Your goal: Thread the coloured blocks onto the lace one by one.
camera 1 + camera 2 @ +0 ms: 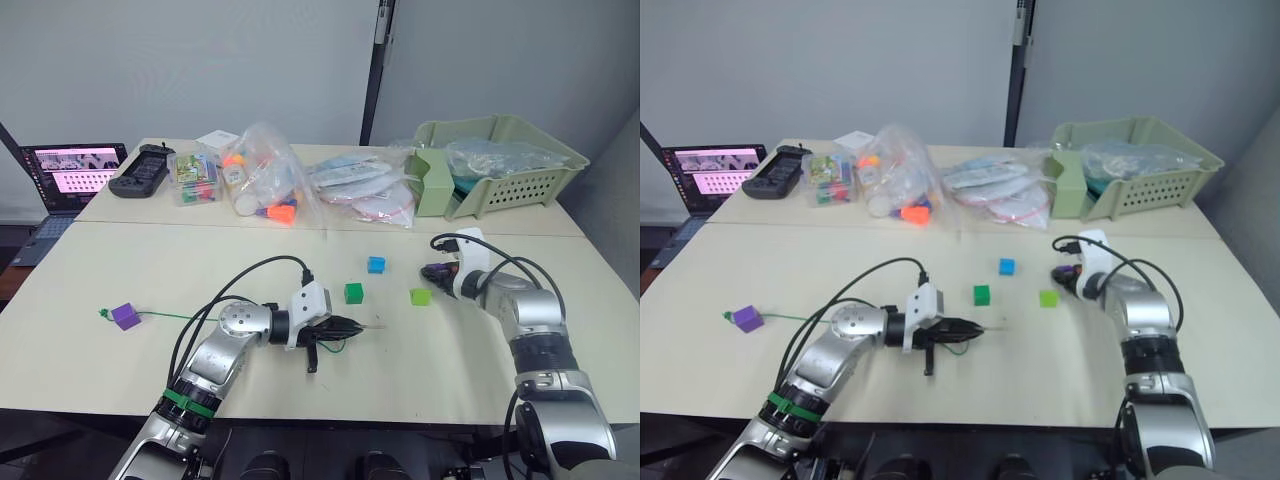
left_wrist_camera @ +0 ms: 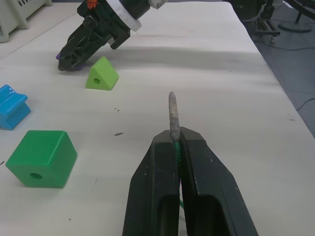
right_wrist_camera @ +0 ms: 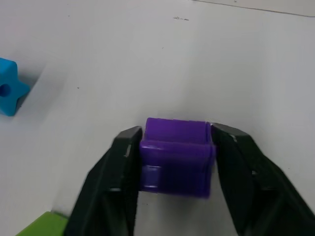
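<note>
The left hand (image 2: 176,142) was clenched on the lace (image 1: 180,317) just behind its stiff tip, low over the table (image 1: 150,270). The right hand (image 3: 174,142) gripped a purple block (image 3: 176,156), with the lime-green block (image 1: 420,296) just beside it.

Far left: laptop (image 1: 65,180), open, beside black controller (image 1: 141,170). Far middle of tabletop (image 1: 150,270): clear toy bags (image 1: 258,180), flat packets (image 1: 362,185). Far right: green basket (image 1: 500,165) holding plastic bag (image 1: 495,157).
</note>
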